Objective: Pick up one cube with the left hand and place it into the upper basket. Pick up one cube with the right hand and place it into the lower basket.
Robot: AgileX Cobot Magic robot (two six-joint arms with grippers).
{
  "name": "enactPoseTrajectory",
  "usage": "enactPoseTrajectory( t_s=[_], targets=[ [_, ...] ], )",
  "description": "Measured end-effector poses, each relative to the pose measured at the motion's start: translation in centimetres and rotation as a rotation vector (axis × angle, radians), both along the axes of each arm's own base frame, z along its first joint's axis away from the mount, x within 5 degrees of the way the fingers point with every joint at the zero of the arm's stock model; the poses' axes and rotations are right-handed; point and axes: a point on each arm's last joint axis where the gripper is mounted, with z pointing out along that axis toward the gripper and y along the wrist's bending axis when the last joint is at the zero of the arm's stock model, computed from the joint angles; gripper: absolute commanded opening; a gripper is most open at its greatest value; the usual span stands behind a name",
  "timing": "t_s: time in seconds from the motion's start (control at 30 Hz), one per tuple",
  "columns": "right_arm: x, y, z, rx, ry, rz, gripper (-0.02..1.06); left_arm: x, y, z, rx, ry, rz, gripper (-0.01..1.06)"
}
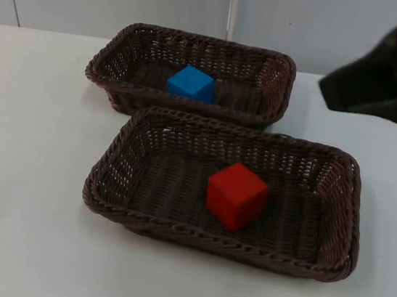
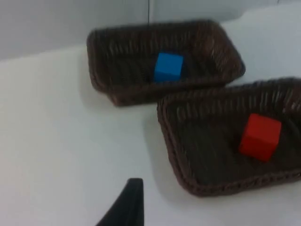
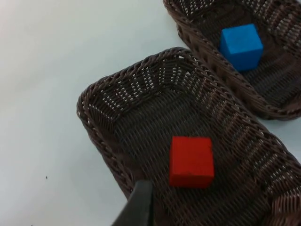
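Resting in separate brown wicker baskets, blue cube (image 1: pixel 191 82) above, red cube (image 1: pixel 235 196) below; jaws' state unclear.

The right hand (image 1: pixel 338 90) hangs raised at the table's far right side.

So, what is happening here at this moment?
Nothing is being held right now. The blue cube lies in the upper basket, and the red cube lies in the lower basket. The two baskets stand close together on the white table. The right arm is up at the table's far right side, away from the baskets. A fingertip of the left gripper stands over bare table beside the lower basket. Both cubes look already placed.
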Motion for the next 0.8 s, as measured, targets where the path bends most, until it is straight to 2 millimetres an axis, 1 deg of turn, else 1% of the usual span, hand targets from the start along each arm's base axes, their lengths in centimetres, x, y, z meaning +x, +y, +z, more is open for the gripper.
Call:
enactPoseTrajectory(
  t_s=[0.03,0.07,0.17,0.23,0.27,0.3,0.37,0.4,0.43,0.5,0.57,0.6,0.73,0.77,0.8],
  targets=[
    [-0.6,-0.5,0.3,0.011,-0.014,0.000,0.85,-0.6,0.2,0.2,-0.009,-0.028,0.000,1.05],
    [-0.6,-0.5,0.3,0.011,-0.014,0.000,0.85,-0.6,0.2,0.2,-0.009,-0.028,0.000,1.05],
    [-2.2,-1.8,0.9,0.042,-0.053,-0.001,0.85,-2.3,0.7,0.6,-0.022,-0.087,-0.004,1.05],
    [-3.3,-2.7,1.7,0.071,-0.088,-0.001,0.85,-3.5,1.1,0.5,-0.014,-0.102,-0.008,1.05],
    [-3.3,-2.7,1.7,0.071,-0.088,-0.001,0.85,-3.5,1.1,0.5,-0.014,-0.102,-0.008,1.05],
    [-3.8,-3.0,2.0,0.077,-0.095,0.001,0.85,-3.9,1.3,0.4,-0.009,-0.103,-0.009,1.05],
    [-5.0,-4.0,3.2,0.111,-0.136,0.004,0.85,-5.2,1.7,0.1,-0.009,-0.117,-0.015,1.05],
    [-5.2,-4.2,3.4,0.115,-0.141,0.005,0.85,-5.6,1.8,0.0,-0.005,-0.117,-0.016,1.05],
    [-5.2,-4.2,3.4,0.115,-0.141,0.005,0.85,-5.6,1.8,0.0,-0.005,-0.117,-0.016,1.05],
    [-6.4,-5.1,4.3,0.142,-0.174,0.009,0.85,-6.4,2.1,-0.2,-0.001,-0.128,-0.018,1.05],
    [-7.2,-5.7,4.8,0.151,-0.182,0.012,0.85,-7.0,2.3,-0.5,0.007,-0.128,-0.019,1.05],
    [-7.2,-5.7,4.8,0.151,-0.182,0.012,0.85,-7.0,2.3,-0.5,0.007,-0.128,-0.019,1.05],
    [-8.6,-6.7,5.2,0.151,-0.182,0.024,0.85,-8.2,2.6,-1.2,0.030,-0.092,-0.027,1.05],
    [-8.6,-6.7,5.2,0.151,-0.182,0.024,0.85,-8.2,2.6,-1.2,0.030,-0.092,-0.027,1.05],
    [-9.1,-7.1,5.4,0.155,-0.187,0.027,0.85,-8.3,2.7,-1.5,0.039,-0.076,-0.028,1.05]
  ],
)
